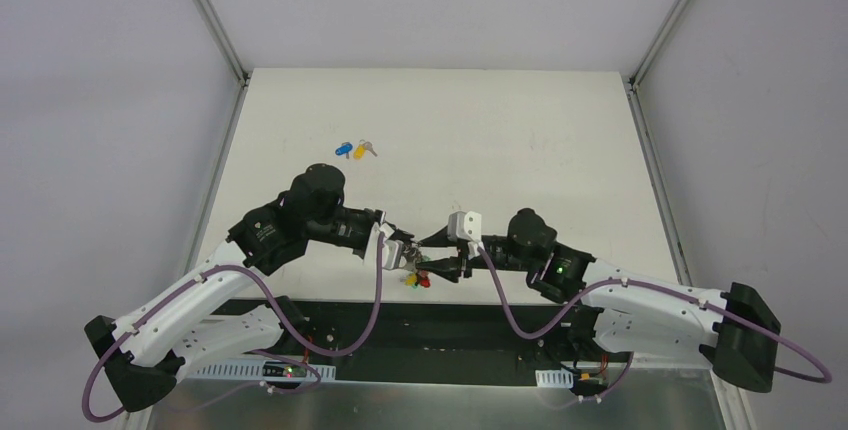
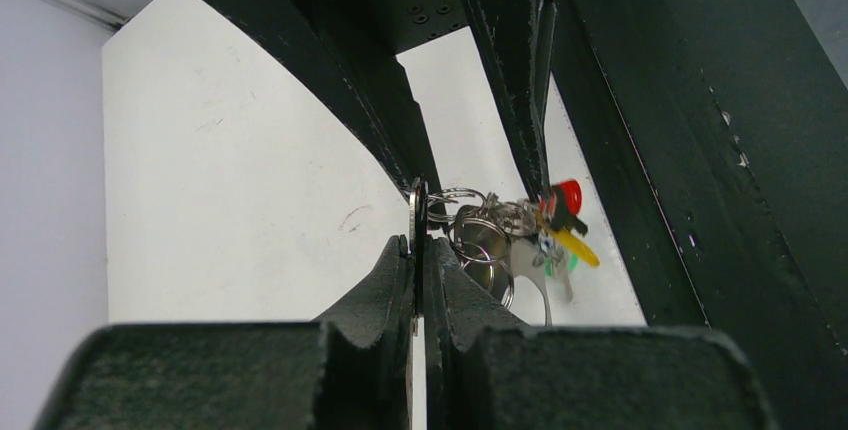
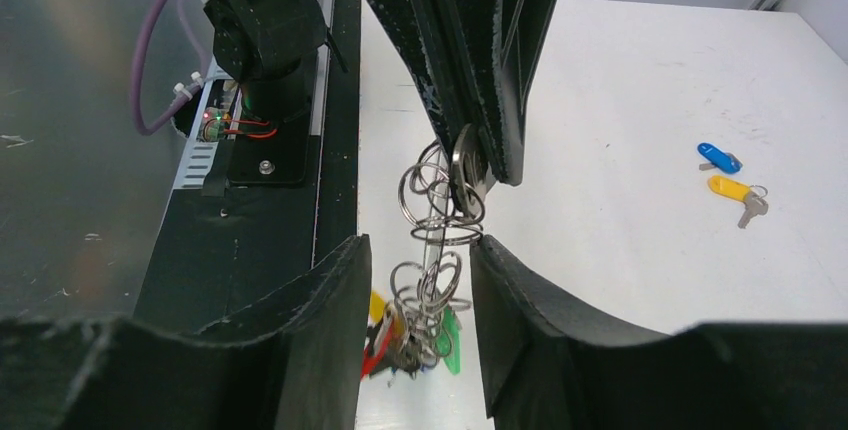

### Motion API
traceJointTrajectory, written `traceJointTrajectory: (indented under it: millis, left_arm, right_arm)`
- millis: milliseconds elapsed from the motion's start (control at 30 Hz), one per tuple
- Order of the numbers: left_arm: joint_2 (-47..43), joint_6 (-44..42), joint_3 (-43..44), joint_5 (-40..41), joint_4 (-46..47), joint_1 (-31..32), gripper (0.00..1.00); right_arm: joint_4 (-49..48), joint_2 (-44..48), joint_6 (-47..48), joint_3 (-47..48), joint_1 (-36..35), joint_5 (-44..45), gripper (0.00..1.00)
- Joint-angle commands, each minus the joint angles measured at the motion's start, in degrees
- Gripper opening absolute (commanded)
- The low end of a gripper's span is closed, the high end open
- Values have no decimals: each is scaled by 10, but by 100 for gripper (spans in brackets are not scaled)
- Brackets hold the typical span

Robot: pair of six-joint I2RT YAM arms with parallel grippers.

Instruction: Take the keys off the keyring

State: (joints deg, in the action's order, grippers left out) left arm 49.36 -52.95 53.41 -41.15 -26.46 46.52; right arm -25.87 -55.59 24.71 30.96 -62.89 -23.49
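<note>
The keyring (image 3: 437,212), a chain of silver rings, hangs from my left gripper (image 2: 417,245), which is shut on its top ring. The bunch of keys (image 3: 418,335) with red, yellow, black and green heads dangles below, well above the table. It also shows in the left wrist view (image 2: 540,235) and in the top view (image 1: 416,279). My right gripper (image 3: 418,250) is open, its fingers either side of the hanging rings, not touching them. A blue-headed key (image 1: 343,148) and a yellow-headed key (image 1: 362,150) lie loose on the table.
The black base plate and metal rail (image 1: 420,325) run along the table's near edge. The loose keys also show at the right in the right wrist view, the blue one (image 3: 720,158) and the yellow one (image 3: 735,190). White walls enclose the table.
</note>
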Motion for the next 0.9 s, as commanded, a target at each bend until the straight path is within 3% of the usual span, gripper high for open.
traceJointTrajectory:
  millis: [0,300,567,867]
  left_arm:
    - [-13,1,-1,-31,21,3,0]
    - [-21,-3,-3,-44,21,3,0]
    - [-32,-1,-2,-57,20,3,0]
    - [-12,-4,6,-79,21,0,0]
  right_arm:
    - [-8,26,10,32,-3,-9,47]
    - [60,47,50,56,-3,11,49]
    - [97,50,61,63,-2,-17,57]
    - [162,48,98,96,0,-12,59]
